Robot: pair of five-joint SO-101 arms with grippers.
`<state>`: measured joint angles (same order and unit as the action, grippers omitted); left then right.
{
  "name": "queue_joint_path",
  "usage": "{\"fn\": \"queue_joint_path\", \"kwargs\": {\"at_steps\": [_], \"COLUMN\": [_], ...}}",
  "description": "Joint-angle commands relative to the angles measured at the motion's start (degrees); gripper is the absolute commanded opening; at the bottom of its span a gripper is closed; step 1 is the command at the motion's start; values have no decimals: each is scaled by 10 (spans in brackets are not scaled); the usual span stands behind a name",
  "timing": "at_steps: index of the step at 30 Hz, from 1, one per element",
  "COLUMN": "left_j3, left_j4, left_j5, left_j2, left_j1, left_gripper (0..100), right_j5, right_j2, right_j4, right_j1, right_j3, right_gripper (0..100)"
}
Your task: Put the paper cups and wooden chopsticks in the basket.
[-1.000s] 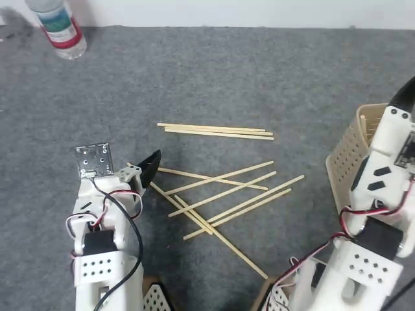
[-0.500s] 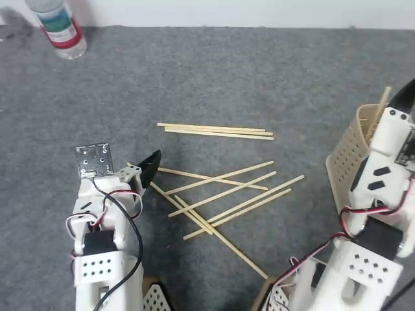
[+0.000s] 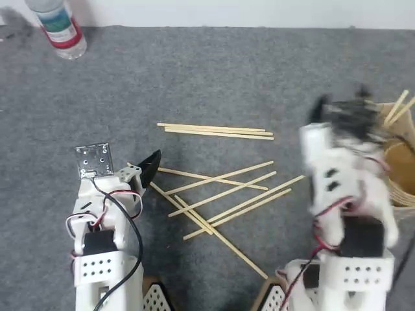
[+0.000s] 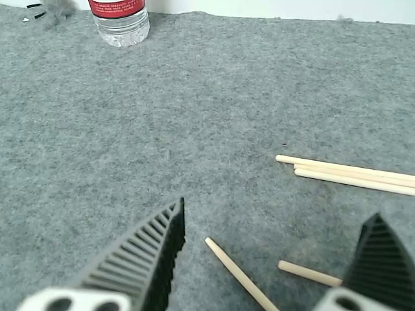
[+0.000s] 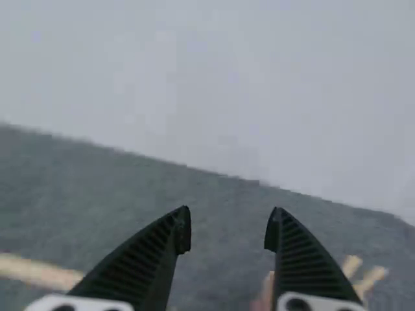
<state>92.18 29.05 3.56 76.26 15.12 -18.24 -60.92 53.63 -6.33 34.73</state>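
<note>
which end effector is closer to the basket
Right. The right end effector hangs just beside the basket, near the chopsticks sticking out of it. The left end effector is on the left side of the table, over the left end of the loose chopsticks.

The left arm [image 3: 104,243] and right arm [image 3: 334,178] were white plastic with perforated plates, black servo blocks and looped red, white and black cables; fingers [image 4: 152,253] were black, ribbed, tapering to points.

Bright, even light; soft shadows.
</note>
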Motion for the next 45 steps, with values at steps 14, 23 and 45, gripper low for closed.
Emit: {"fn": "queue_joint_path", "kwargs": {"at_steps": [14, 23, 45], "left_j3": [-15, -13, -12], "left_j4": [-17, -38, -37], "left_j5": [21, 37, 36], "left_j2": [6, 6, 6], "left_j1": [53, 84, 71], "left_gripper": [386, 386, 386], "right_j5": [-28, -33, -59], "right_j2": [221, 226, 227], "right_j4": [257, 112, -40], "right_j1": [-436, -473, -430], "right_j3": [29, 233, 355], "right_gripper": [187, 187, 187]}}
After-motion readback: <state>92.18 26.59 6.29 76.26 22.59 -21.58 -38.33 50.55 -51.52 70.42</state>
